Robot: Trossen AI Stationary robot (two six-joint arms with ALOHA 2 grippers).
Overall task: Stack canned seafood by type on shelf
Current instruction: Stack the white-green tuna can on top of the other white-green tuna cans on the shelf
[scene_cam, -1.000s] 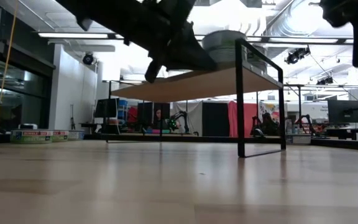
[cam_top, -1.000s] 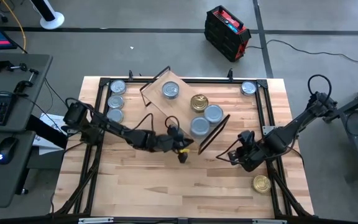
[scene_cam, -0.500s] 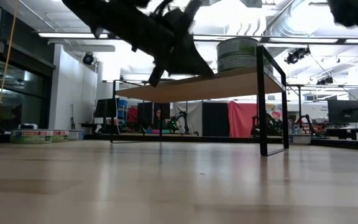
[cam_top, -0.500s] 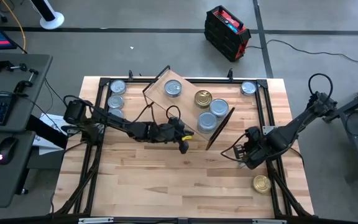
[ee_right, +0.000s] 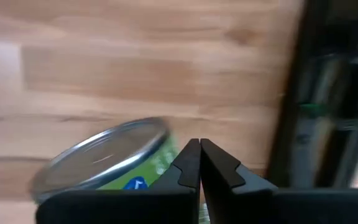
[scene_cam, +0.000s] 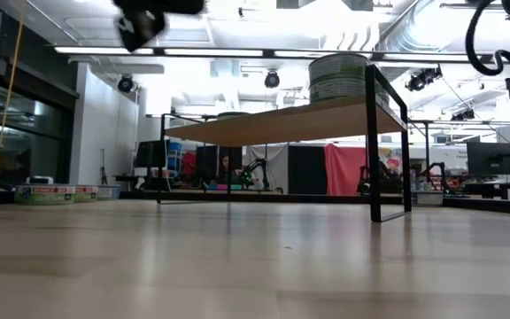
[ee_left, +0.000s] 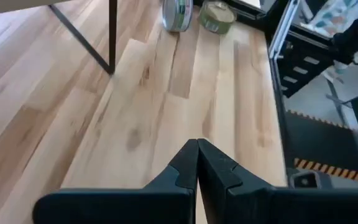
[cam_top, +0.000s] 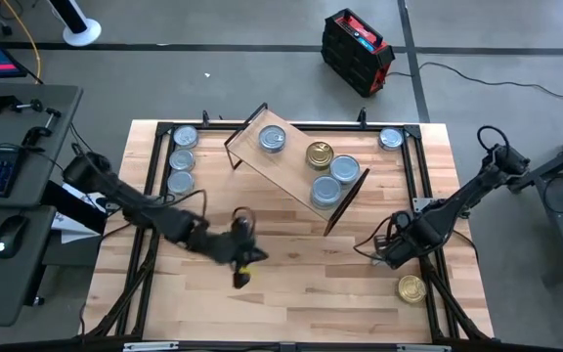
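1. The shelf (cam_top: 291, 168) sits in the upper middle of the high view, turned at an angle on the bench (cam_top: 291, 293).
2. On the shelf are four tins: one silver-blue tin (cam_top: 272, 141) toward its upper-left end, a gold tin (cam_top: 319, 154) near the middle, and two more silver-blue tins (cam_top: 343, 170) and (cam_top: 325, 191) at its lower-right end, close together.
3. Three silver-blue tins (cam_top: 181, 159) stand in a column at the upper left of the bench, beside the frame rail.
4. Another silver-blue tin (cam_top: 390, 139) sits alone at the upper right corner of the bench.
5. A gold-topped tin (cam_top: 411, 288) lies at the lower right of the bench.
6. The left gripper (cam_top: 243, 271) hangs over bare bench in the lower middle of the high view, below and left of the shelf; in its wrist view its fingers (ee_left: 185, 168) are pressed together with nothing between them.
7. The right gripper (cam_top: 391, 252) is at the right of the high view, just above the gold-topped tin; its fingers (ee_right: 188, 163) are also together and hold nothing, with a tin (ee_right: 104, 162) lying just beyond them.
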